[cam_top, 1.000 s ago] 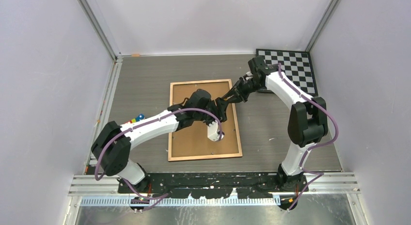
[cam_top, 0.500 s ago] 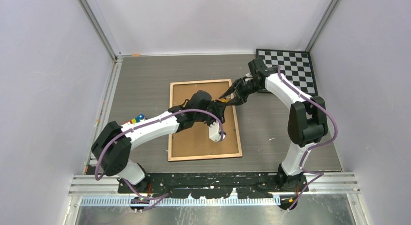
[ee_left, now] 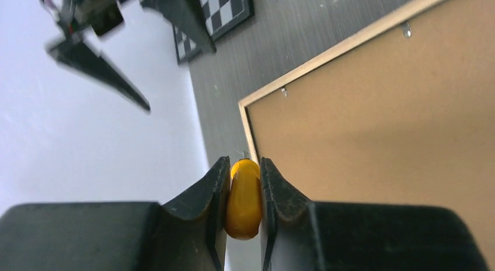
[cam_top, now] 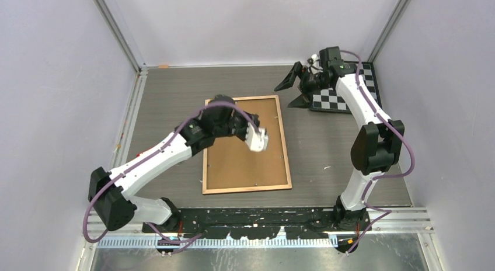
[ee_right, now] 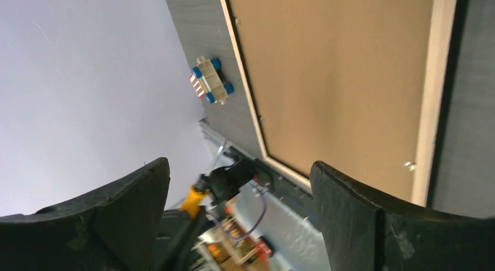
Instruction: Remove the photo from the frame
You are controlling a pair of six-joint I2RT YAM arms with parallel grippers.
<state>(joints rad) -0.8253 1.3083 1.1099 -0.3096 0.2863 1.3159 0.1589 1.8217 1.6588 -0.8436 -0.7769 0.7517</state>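
I see the frame [cam_top: 245,166] lying back-up in the middle of the table [cam_top: 169,96]. It shows a brown backing board inside a light wood rim, with small metal tabs [ee_left: 407,30] along the rim. The photo is not visible to me in any view. A small blue, red and cream block [ee_right: 211,80] lies just beside the frame's left rim.

The left gripper [ee_left: 244,166] hovers over the right half of the board, its jaws clamped on a small yellow-orange piece [ee_left: 243,198]. Farther back, the right gripper [cam_top: 293,91] hangs at the left edge of the checkered board [cam_top: 330,100], jaws spread wide and holding nothing.

One second ago both grippers met over the frame's right side, the right one nearly closed. It has since withdrawn to the rear and opened. The frame has not moved.
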